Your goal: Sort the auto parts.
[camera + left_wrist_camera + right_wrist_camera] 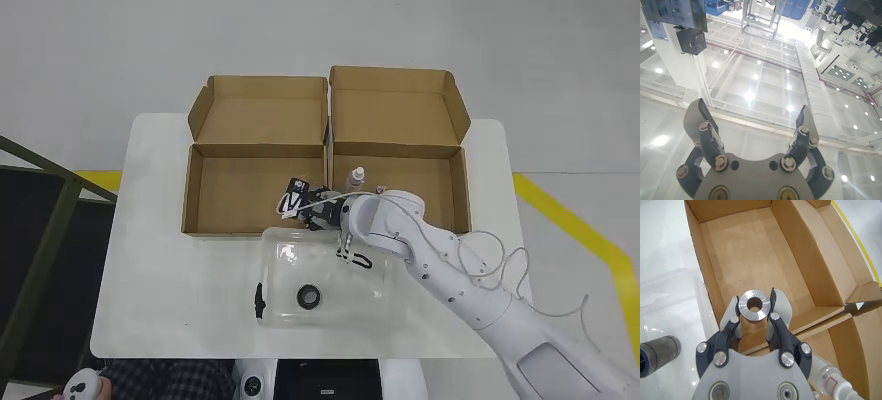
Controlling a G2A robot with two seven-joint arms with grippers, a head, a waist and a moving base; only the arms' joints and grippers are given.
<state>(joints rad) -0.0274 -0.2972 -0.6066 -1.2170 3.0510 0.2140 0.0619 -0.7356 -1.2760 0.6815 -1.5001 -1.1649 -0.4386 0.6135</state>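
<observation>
A bored steel sleeve (pixel 743 307) is held pinched by the right gripper (pixel 754 298) above a cardboard box (pixel 757 247), while the left gripper (pixel 752 111) is found spread wide.

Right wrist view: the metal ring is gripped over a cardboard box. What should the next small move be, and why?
Probably lower the right gripper a little and open its jaws. They are shut on the metal ring, which hangs over the bare floor of the cardboard box, close to one wall, so a short drop should land it inside.
</observation>
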